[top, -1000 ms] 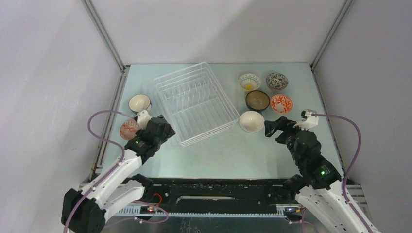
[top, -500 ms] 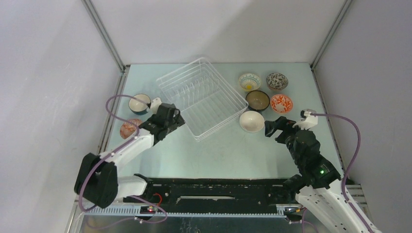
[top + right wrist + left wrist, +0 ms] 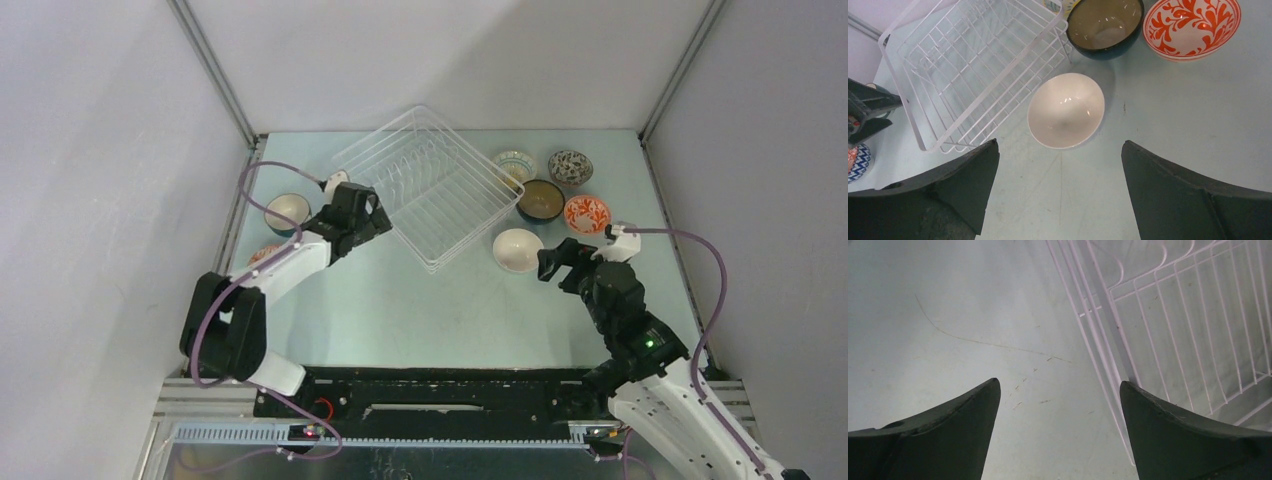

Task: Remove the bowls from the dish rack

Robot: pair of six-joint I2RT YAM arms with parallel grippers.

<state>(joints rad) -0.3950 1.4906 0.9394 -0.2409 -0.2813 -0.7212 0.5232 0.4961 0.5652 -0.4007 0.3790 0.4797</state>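
The white wire dish rack stands turned like a diamond at the table's middle back, with no bowl in it. My left gripper is open and empty at the middle of the rack's front-left side; in the left wrist view its right finger is against the rack's side wall. My right gripper is open and empty just to the right of the plain white bowl, which also shows in the right wrist view. The yellow, speckled, dark teal and red-patterned bowls sit at the back right.
A cream bowl and a reddish bowl with a blue-white zigzag outside, partly hidden by my left arm, sit at the left wall. The rack's right corner lies close against the yellow and teal bowls. Metal frame posts stand at the back corners.
My left arm swung forward and to the right, pushing the rack. The rack turned and slid toward the back right, up to the bowls. My right gripper barely moved.
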